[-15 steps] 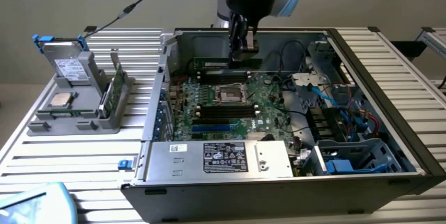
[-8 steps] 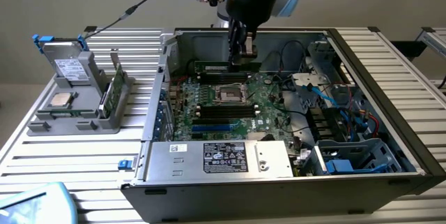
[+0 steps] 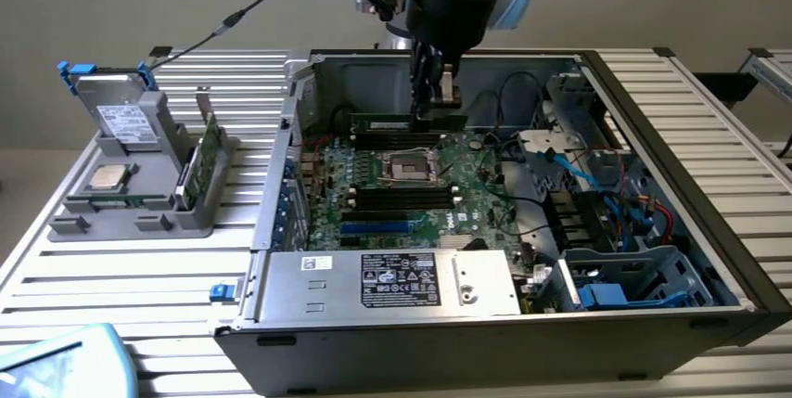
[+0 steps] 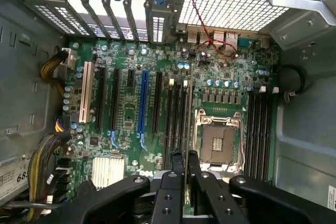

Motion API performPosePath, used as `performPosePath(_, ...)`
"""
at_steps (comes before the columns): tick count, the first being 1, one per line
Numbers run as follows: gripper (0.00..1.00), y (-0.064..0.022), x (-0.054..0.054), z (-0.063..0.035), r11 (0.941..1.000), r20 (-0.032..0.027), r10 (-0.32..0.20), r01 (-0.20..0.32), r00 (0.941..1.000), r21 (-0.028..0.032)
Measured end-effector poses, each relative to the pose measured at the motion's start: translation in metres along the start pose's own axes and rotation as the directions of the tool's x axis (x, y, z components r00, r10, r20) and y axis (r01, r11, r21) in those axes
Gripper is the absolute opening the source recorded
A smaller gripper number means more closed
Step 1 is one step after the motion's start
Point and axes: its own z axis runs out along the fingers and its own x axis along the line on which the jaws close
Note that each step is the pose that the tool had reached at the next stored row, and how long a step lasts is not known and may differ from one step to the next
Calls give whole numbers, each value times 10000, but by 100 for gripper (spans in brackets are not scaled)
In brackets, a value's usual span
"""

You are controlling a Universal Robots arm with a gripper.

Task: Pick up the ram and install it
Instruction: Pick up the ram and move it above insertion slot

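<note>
**Ram clamped in the claw over the motherboard**

We see the ram inside the open computer case, standing on its long edge and lying level, well above the motherboard. The claw comes straight down from above and is clamped on the ram near its middle, so the green stick reaches out to both sides.

In the wrist view the ram shows edge-on as a thin line. It runs out from between the two black fingers of the claw, which press on either face of it. It lines up with the dark memory slots that lie between the processor socket and the long expansion slots, one of them blue. Its lower edge hangs well above the slots.

In the exterior view the processor socket sits farther from the camera than the ram. A silver power supply with a black label fills the near edge of the case.

The case rests on a slatted metal bench. Beside it, at the exterior view's left, a grey holder carries a square silver processor chip, an upright green card with a metal bracket and a leaning drive.
</note>
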Motion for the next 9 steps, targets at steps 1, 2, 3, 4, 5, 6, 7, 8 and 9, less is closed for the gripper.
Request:
performPosePath(1,14,-27,-1,1,10000,-2,0,0,10000,12)
performPosePath(2,14,-43,-2,4,10000,-3,-1,1,10000,24)
performPosePath(3,14,-51,-3,9,10000,-4,-2,2,10000,37)
performPosePath(4,14,-57,-4,15,10000,-5,-3,3,10000,52)
performPosePath(5,14,-59,-10,21,10000,-9,1,-1,10000,72)
performPosePath(6,14,-61,-16,28,10000,-9,15,-15,10000,92)
performPosePath(7,14,-62,-19,36,9999,-4,47,-47,10000,105)
performPosePath(8,14,-64,-19,45,9999,2,101,-101,9999,115)
performPosePath(9,14,-64,-20,54,9998,7,150,-150,9999,129)
